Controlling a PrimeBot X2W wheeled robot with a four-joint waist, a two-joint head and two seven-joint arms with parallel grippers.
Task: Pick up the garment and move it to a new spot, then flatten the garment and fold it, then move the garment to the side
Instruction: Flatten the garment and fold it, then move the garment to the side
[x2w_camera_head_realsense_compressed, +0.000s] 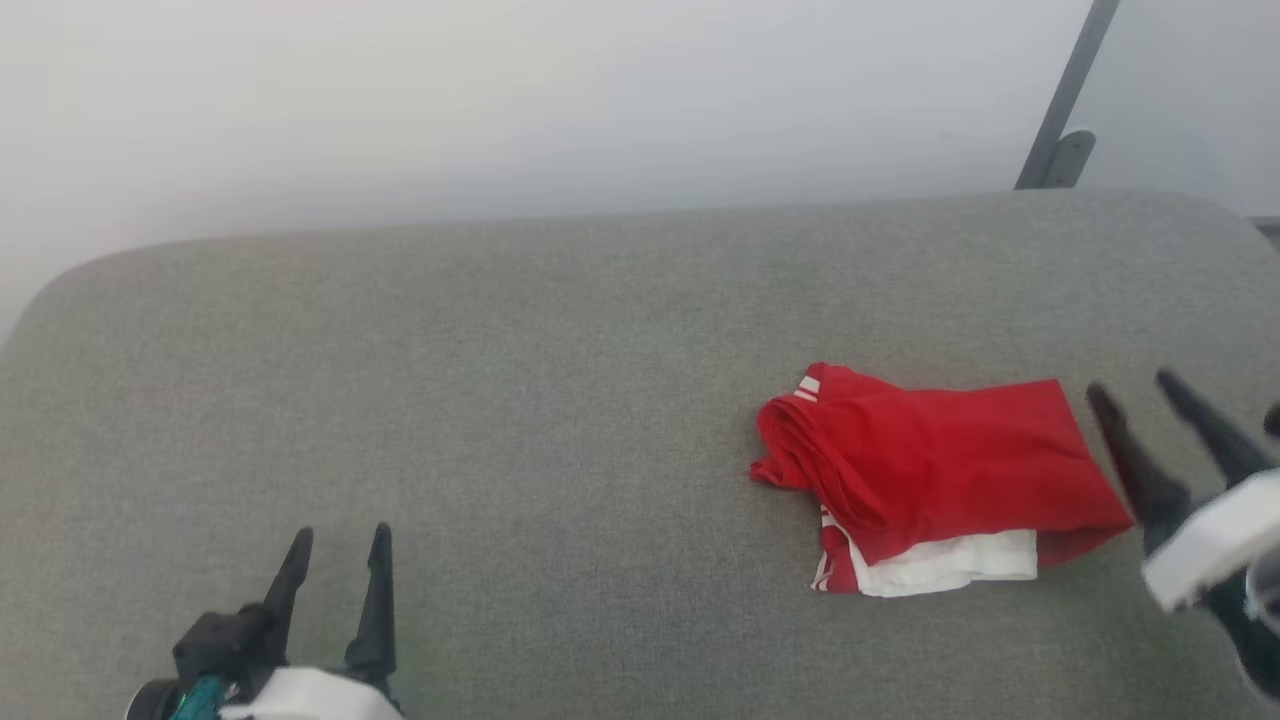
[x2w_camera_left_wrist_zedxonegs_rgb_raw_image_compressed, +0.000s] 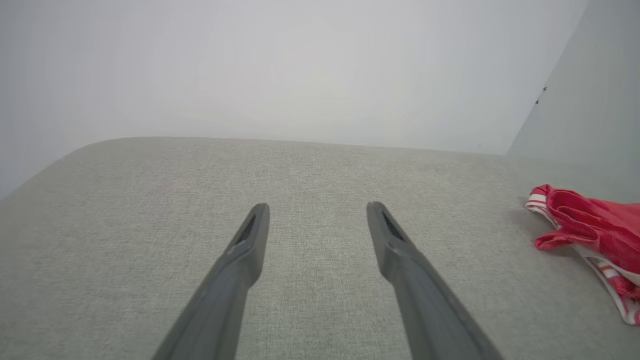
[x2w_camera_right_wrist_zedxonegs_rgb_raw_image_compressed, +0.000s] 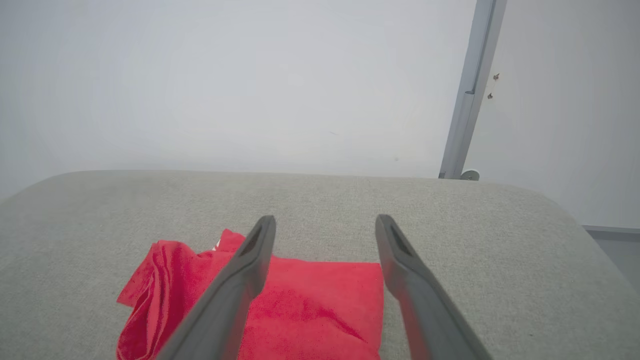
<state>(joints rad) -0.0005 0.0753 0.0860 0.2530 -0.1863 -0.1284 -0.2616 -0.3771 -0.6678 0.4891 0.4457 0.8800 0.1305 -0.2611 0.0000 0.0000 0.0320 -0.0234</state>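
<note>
Head view: your folded garment (x2w_camera_head_realsense_compressed: 940, 470) lay on the right half of the tabletop (x2w_camera_head_realsense_compressed: 500, 350), its long axis running left to right, red on top with a white layer showing at the near edge. Your right gripper (x2w_camera_head_realsense_compressed: 1130, 385) hung just beside the garment's right end with its jaws spread and empty. Your left gripper (x2w_camera_head_realsense_compressed: 342, 532) sat well apart at the lower left, jaws also spread. The right arm was plainly the nearer for any coming move. A grey pole (x2w_camera_head_realsense_compressed: 1070, 90) stood beyond the far right corner, out of the way.

Left wrist view: the left gripper (x2w_camera_left_wrist_zedxonegs_rgb_raw_image_compressed: 318, 206) had bare tabletop ahead of it, with the garment (x2w_camera_left_wrist_zedxonegs_rgb_raw_image_compressed: 595, 225) off at the right edge.

Right wrist view: the right gripper (x2w_camera_right_wrist_zedxonegs_rgb_raw_image_compressed: 325, 219) stood open above the garment (x2w_camera_right_wrist_zedxonegs_rgb_raw_image_compressed: 310, 305), which lay below and to the left of it.
</note>
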